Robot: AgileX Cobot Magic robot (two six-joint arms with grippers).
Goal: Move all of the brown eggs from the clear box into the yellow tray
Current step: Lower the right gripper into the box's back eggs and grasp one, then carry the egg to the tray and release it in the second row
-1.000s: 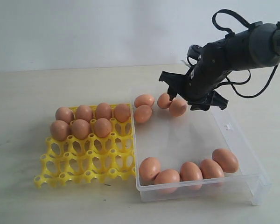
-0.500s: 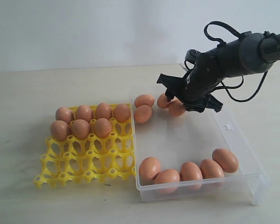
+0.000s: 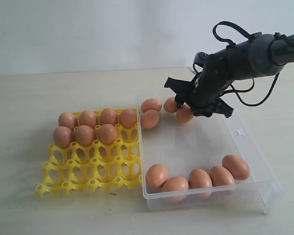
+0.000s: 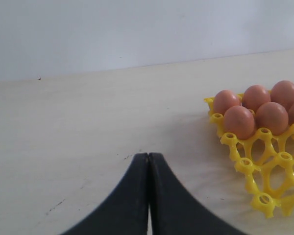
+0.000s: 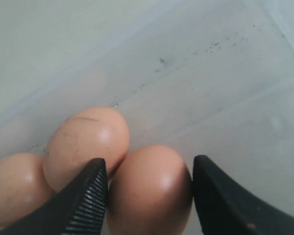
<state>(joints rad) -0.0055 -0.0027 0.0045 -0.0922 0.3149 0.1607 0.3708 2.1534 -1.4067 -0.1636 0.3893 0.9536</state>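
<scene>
your right fingers are down at the far end of the clear box, spread wide with one of the brown eggs between them. the right wrist view shows each finger right at the shell on either side. whether they press it yet, you cannot tell from any view. that egg rests on the box floor and touches a second egg, with a third just beyond. the exterior view hides the finger tips behind the dark wrist. it does show what the wrist view cannot: four eggs lie along the box's far wall, the flanked one being the nearest of them to the box's middle. five more lie in a curved row against the near wall.

the box sits on the tabletop, its left wall close against the yellow tray. seven eggs sit in the tray, four across its far row and three in the next row, from the left corner. the two near rows of cups are bare.

only the left wrist view shows your left fingers. they are pressed together with nothing between them, over bare tabletop. beyond them that view catches one corner of the tray with several of its eggs. the right wrist view sees none of the tray.
</scene>
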